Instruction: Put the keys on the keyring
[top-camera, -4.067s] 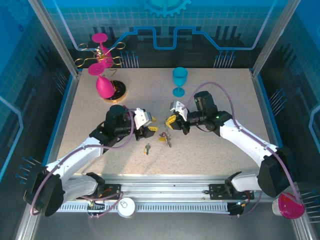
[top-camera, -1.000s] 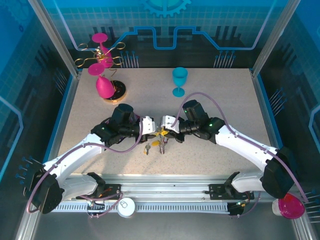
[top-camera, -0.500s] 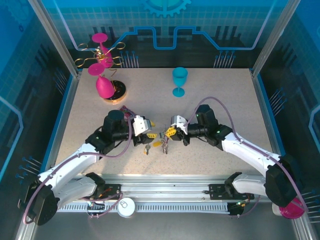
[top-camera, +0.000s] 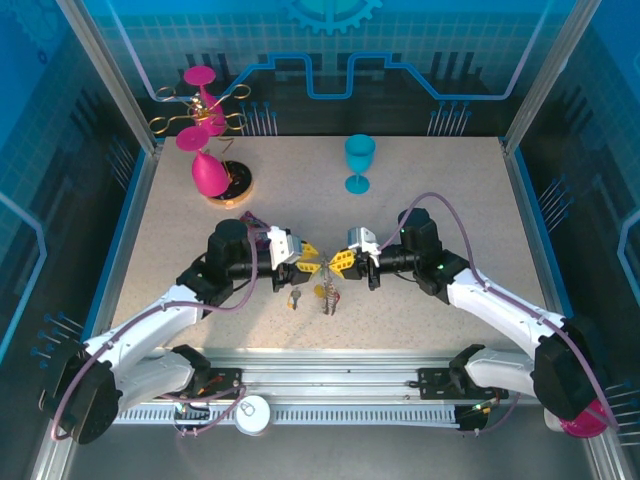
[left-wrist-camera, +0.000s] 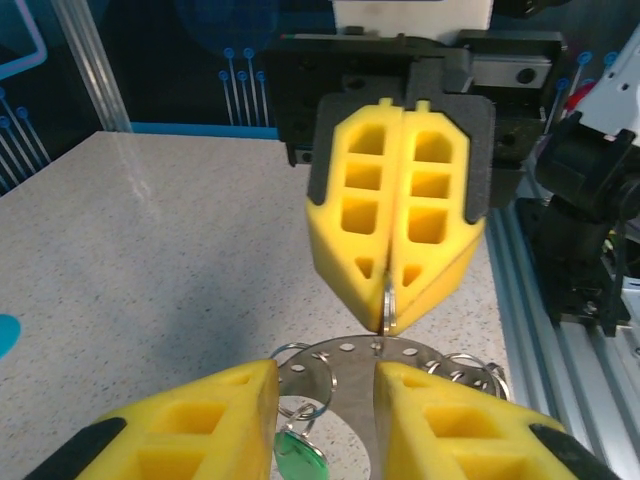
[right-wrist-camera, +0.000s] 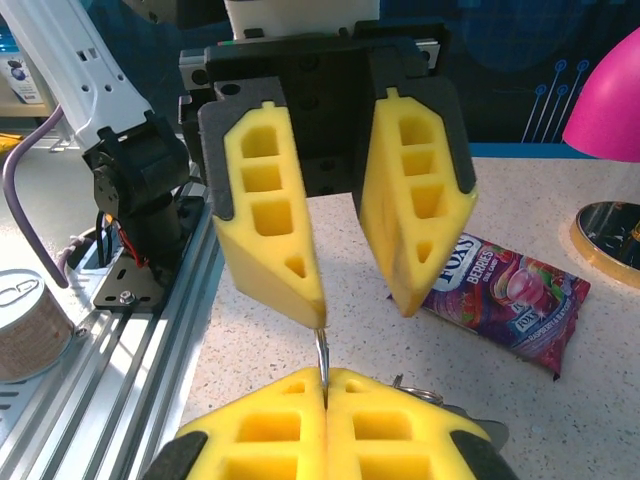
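As right fingers (left-wrist-camera: 362, 190) pinch the keyring (left-wrist-camera: 345, 365), its green tag (left-wrist-camera: 298, 455) sits half hidden.

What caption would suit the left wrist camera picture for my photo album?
Right gripper, jaws shut on the keyring, dangles it before the left gripper, whose jaws stand open.

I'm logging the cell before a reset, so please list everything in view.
keyring: one, silver with green tag, between the claws
keys: small bunch, silver and brass, under the claws
loose key: one, left of the bunch
blue goblet: one, far centre
pink goblets: several, far left
disc: one, black and tan, far left
snack packet: one, purple, beside the disc
can: one, pale, near edge
pink cup: one, near right corner
left claw: one, yellow, open
right claw: one, yellow, shut on keyring
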